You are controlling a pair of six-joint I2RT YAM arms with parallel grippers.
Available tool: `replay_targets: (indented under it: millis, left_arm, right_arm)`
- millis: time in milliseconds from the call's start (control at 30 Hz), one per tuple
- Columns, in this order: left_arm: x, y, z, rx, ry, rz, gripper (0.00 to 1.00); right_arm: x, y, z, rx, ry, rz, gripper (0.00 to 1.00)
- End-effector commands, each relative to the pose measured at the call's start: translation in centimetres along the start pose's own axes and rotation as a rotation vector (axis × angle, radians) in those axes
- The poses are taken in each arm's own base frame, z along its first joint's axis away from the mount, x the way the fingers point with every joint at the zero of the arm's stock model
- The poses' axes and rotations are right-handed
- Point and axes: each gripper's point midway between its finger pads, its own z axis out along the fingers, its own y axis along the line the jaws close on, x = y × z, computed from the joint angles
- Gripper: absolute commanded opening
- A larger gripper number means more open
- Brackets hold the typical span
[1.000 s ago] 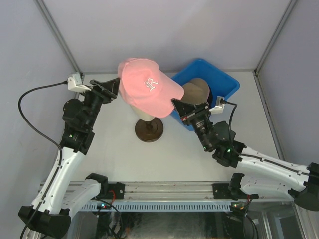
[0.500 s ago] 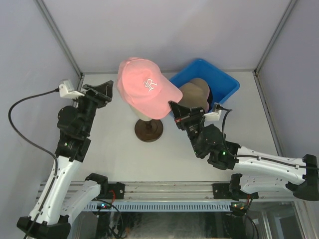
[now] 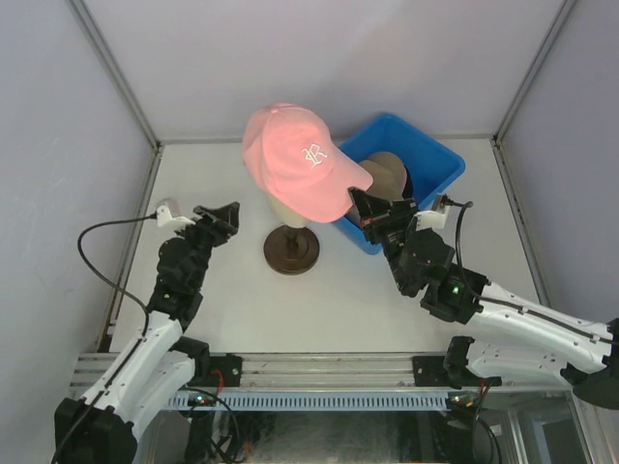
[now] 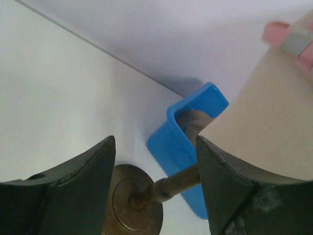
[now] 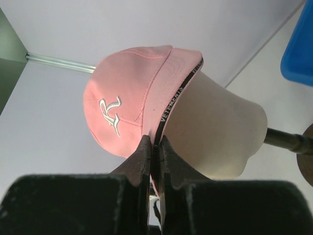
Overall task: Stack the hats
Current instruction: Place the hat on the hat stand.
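Note:
A pink cap [image 3: 300, 159] with a white logo sits on the beige mannequin head [image 3: 293, 209], its brim pointing right toward the bin. My right gripper [image 3: 360, 205] is shut on the brim's edge; in the right wrist view the pink cap [image 5: 129, 105] has its rim pinched between the closed fingers [image 5: 145, 152]. A tan hat [image 3: 385, 174] lies in the blue bin [image 3: 437, 159], with a black hat partly hidden behind it. My left gripper [image 3: 224, 217] stands open to the left of the stand, holding nothing; its view shows the stand's stem [image 4: 176, 183] between the jaws.
The mannequin head rests on a round brown base [image 3: 291, 250] at the table's middle. The blue bin [image 4: 188, 142] stands just right of it. Grey walls and metal frame posts close in the back and both sides.
My left arm has pulled back from the cap toward the near side and lowered, its jaws widening. The right gripper, still shut on the brim, has shifted the pink cap slightly right.

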Motion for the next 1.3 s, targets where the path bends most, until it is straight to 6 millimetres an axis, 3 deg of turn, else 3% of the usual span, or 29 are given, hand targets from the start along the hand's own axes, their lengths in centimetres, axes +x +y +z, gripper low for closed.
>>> replay_targets:
  millis: [0,333,600,767,1100,1267]
  left_arm:
    - [0.7,-2.2,-0.2,0.180,-0.055,-0.027,0.71]
    - [8.7,-4.0,-0.5,0.290,0.066,0.106,0.73]
    - [12.1,-4.0,-0.8,0.328,0.113,0.188,0.73]
    - [13.4,-3.7,-0.6,0.317,0.134,0.241,0.73]
    - [14.9,-3.6,2.0,0.248,0.129,0.321,0.74]
    - [15.1,-5.1,3.3,0.292,0.101,0.332,0.74]
  right_arm:
    - [-1.4,-0.8,1.0,0.027,-0.002,-0.056,0.00]
    - [-1.9,-0.3,2.7,-0.016,0.109,-0.103,0.00]
    - [-1.1,0.7,2.3,-0.060,0.197,-0.136,0.00]
    - [-1.8,1.5,2.3,-0.085,0.234,-0.137,0.00]
    - [-2.3,2.3,2.1,-0.111,0.334,-0.114,0.00]
    - [-1.8,2.2,2.4,-0.109,0.381,-0.094,0.00]
